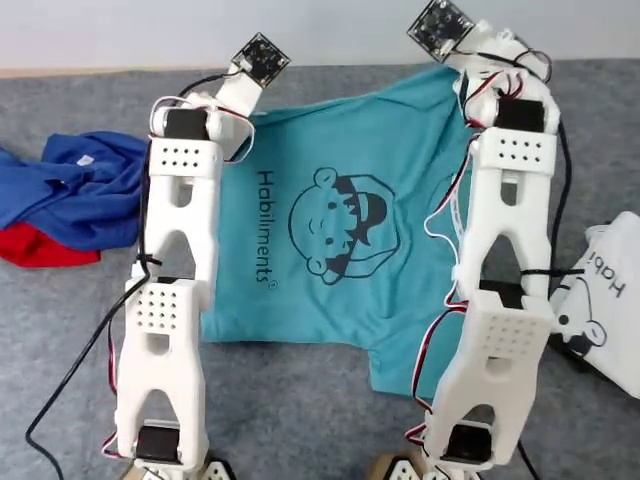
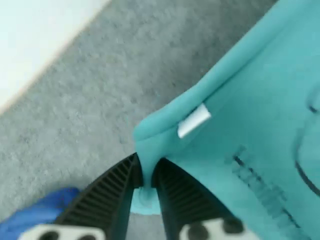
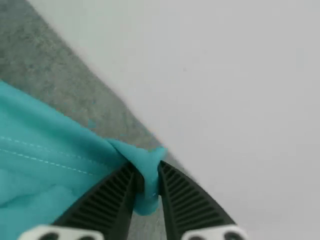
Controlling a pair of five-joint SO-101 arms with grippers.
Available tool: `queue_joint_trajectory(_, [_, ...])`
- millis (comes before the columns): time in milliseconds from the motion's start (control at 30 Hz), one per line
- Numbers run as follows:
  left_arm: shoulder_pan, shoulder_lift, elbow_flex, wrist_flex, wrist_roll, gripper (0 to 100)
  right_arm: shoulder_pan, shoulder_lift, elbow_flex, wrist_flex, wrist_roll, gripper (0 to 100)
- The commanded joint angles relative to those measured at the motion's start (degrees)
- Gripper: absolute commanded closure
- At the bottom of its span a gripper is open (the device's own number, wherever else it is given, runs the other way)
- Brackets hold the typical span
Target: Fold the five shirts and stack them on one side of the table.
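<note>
Pinching one corner each, your left jaws and right jaws are both clamped on the far edge of the teal cotton T-shirt with the dark cartoon print (image 1: 300, 300). The left wrist view shows the ribbed pads closed on a thin tuck of teal cloth, with a small white sewn label (image 2: 194, 120) just beyond the tips. The right wrist view shows the same bite on a bunched teal corner. Holding two corners of one edge lets you carry that edge as a straight line. I judge you are at the start of a fold, with the cloth not yet doubled over. From the jaws back toward the arm bases, the shirt lies spread print up on the grey felt surface (image 1: 300, 420), between and partly under both arms.

Mind the room. Just beyond the right jaws the surface ends against a pale wall, so you have little to spare forward. Beyond the left jaws a wider grey strip shows. Bare felt lies behind the shirt near the arm bases, which suits drawing the edge back. Outboard of the left jaws sits a crumpled blue shirt (image 1: 85, 185) with a red garment (image 1: 40, 250) poking out beneath. Outboard of the right arm, a white printed shirt (image 1: 610, 300) lies just beside it. Only the white one looks folded, so most of the task appears ahead.
</note>
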State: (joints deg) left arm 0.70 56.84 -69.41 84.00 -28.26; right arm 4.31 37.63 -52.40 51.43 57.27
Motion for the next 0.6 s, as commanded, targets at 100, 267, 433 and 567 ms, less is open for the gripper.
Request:
queue_joint_trajectory(100, [2.4,-1.2,-3.5,17.0,-5.5,100,1.4,-1.6,-11.0,22.0,0.8,98.4])
queue_joint_trajectory(267, [2.5,-2.7,-0.2,16.7,-6.5,100,1.4,-1.5,-16.1,34.5,0.8,98.4])
queue_joint_trajectory(433, [3.7,-6.4,6.8,16.7,-6.6,100,1.4,-1.5,-18.8,44.2,0.8,98.4])
queue_joint_trajectory(567, [4.4,-11.2,15.0,16.7,-6.8,100,1.5,-1.5,-21.5,51.0,0.8,98.4])
